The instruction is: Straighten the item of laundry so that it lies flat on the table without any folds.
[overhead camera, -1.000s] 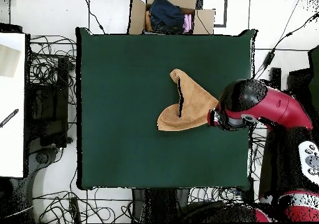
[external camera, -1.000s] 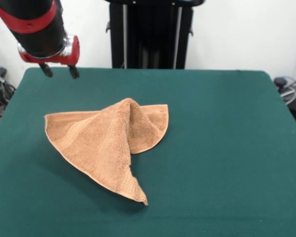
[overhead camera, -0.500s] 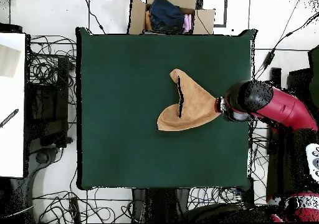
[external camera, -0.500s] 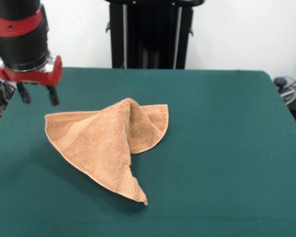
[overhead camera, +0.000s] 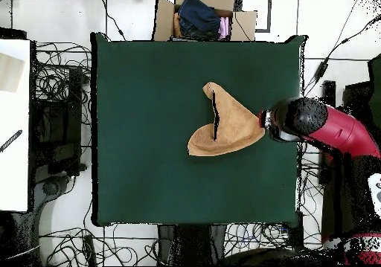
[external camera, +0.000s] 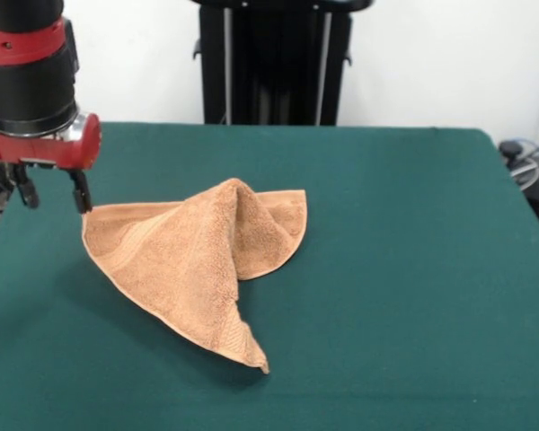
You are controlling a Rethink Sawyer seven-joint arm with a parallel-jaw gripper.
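The dark green felt-covered tabletop (external camera: 413, 269) carries a small orange-tan terry hand towel (external camera: 193, 265) near its middle, folded over itself and peaked in a ridge, so it is not yet flat. The red and black arm's claw (external camera: 51, 190) hangs by one side edge, fingers spread and empty, just beside the towel's outer corner, apparently lined up to pinch that corner and pull the fold open.

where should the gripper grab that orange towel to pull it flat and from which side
Probably the towel corner nearest the gripper, at the front view's left, approached from above. That corner lies flat and single-layered on the table, away from the raised central fold, so pulling it outward should open the fold.
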